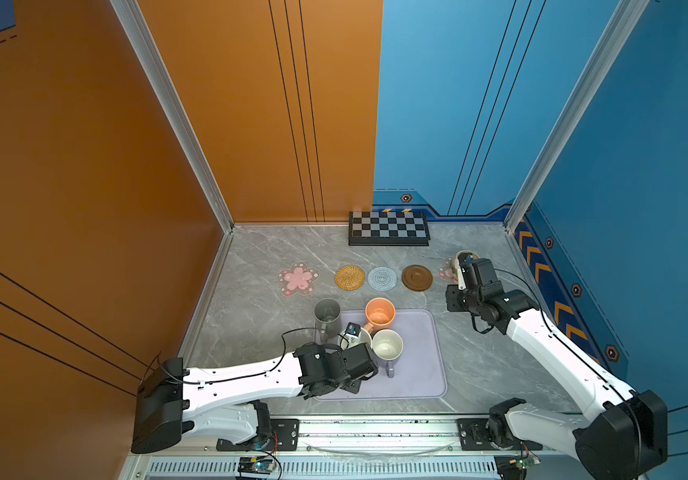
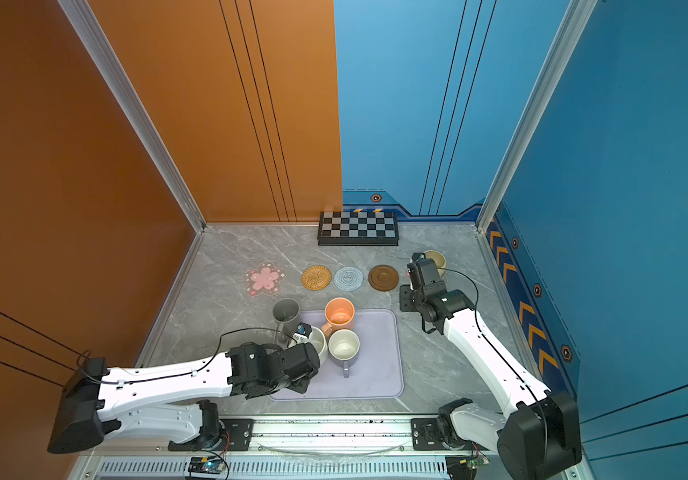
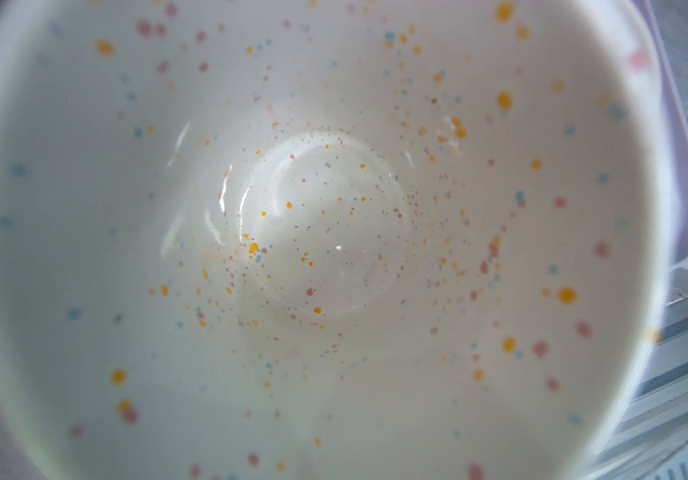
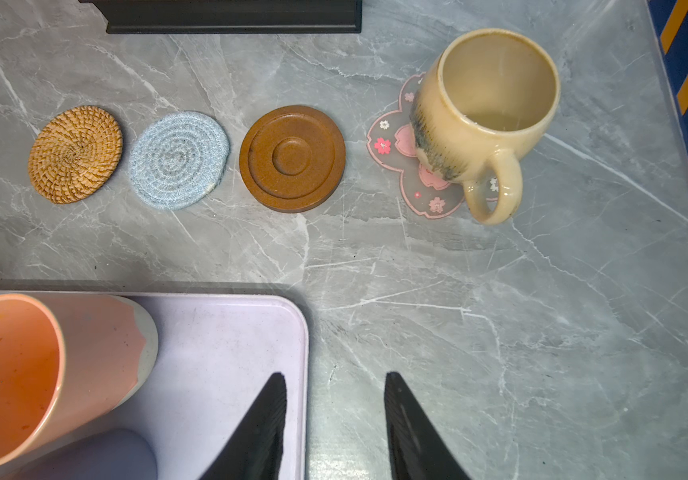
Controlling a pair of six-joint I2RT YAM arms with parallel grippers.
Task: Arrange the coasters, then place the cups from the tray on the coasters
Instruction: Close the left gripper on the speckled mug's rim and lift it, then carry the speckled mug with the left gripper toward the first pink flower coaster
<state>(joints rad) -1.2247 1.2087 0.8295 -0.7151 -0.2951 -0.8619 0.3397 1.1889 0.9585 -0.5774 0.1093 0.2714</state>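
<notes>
In a row lie a flower coaster (image 1: 297, 278), a rattan coaster (image 1: 349, 277), a grey-blue coaster (image 1: 382, 278) and a brown coaster (image 1: 417, 277). The beige cup (image 4: 483, 112) stands on the second flower coaster (image 4: 392, 145). On the lavender tray (image 1: 421, 365) are the orange cup (image 1: 380, 311) and the lavender cup (image 1: 388, 345). The grey cup (image 1: 327, 313) stands at the tray's far left corner. My left gripper (image 1: 352, 332) holds the speckled white cup (image 3: 325, 224) by its handle; its fingers are hidden in the wrist view. My right gripper (image 4: 334, 376) hangs open and empty over the tray's corner.
A black-and-white checkerboard (image 1: 389, 229) lies against the back wall. Orange and blue walls close in the marble table (image 1: 479, 353) on the left, back and right. A metal rail (image 1: 375, 432) runs along the front edge between the arm bases.
</notes>
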